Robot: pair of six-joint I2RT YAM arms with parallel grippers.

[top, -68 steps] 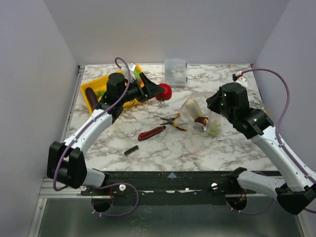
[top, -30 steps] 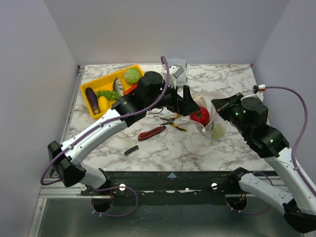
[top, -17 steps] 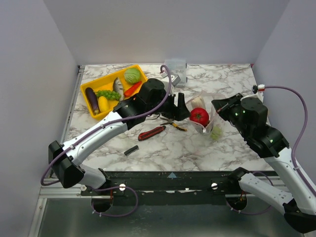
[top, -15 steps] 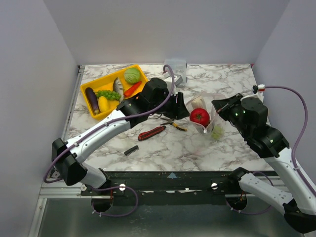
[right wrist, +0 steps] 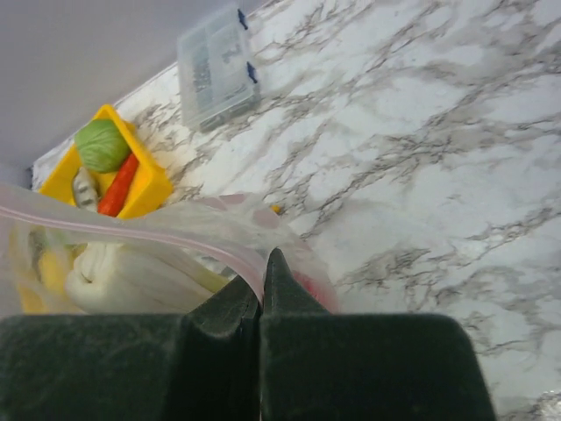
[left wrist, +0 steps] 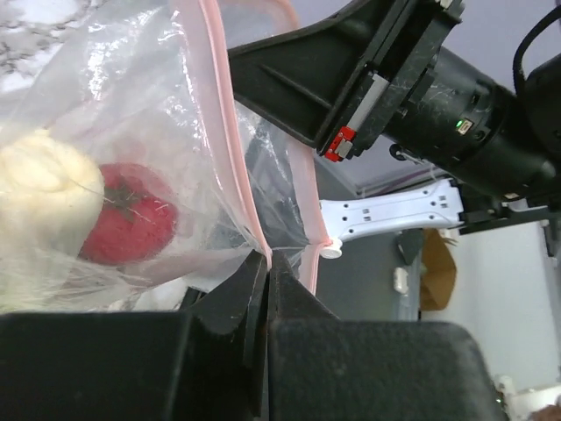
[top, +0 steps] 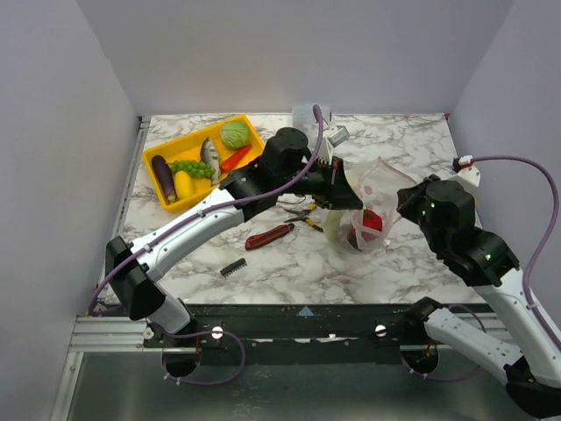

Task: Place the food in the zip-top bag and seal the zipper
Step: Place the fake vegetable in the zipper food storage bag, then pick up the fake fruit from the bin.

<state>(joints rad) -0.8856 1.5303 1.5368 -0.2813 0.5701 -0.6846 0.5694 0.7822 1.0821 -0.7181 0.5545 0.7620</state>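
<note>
Zip-top bag [top: 372, 189] of thin, clear, crinkly plastic: hangs right of table centre, at about 3 o'clock on the marbled tabletop [top: 412, 149], strung between both grippers. Bottom sags toward the surface; contact not discernible. Holds a red toy tomato [top: 372, 221] and a pale, cream-coloured food piece [left wrist: 39, 189]. Narrow pinkish zipper strip [left wrist: 219, 123] along the mouth: lips apart in the left wrist view, so unsealed. Long axis judged to run roughly from 9 to 3 o'clock, between the two grips.

Left gripper [left wrist: 266, 259]: at the bag's 9 o'clock, jaws pinched tight on the mouth edge of the zip-top bag, right at the pink strip. Arm stretched long from its base at 7 o'clock, diagonally across the table. Right gripper [right wrist: 263, 259]: at the bag's 3 o'clock, clamped on the opposite end of the rim, forearm folded back toward 5 o'clock. Equally near, one at each end.

Outward, at 10 o'clock: yellow rectangular tray [top: 178, 204] with round green cabbage [top: 234, 134], orange-red carrot-like piece [top: 233, 158], grey fish [top: 207, 151], green grapes [top: 191, 166], yellow fruit [top: 182, 185] and purple eggplant [top: 161, 175], none yet bagged. Between tray and bag: red-handled knife [top: 269, 235] and yellow-handled pliers [top: 308, 221]. At 12 o'clock: small clear rigid box [right wrist: 215, 66].

Judged stage: loading unfinished. Judged next need: release of one end to fetch from the tray, probably the left, nearer to it, with the mouth spread along the 9-to-3 line meanwhile.
</note>
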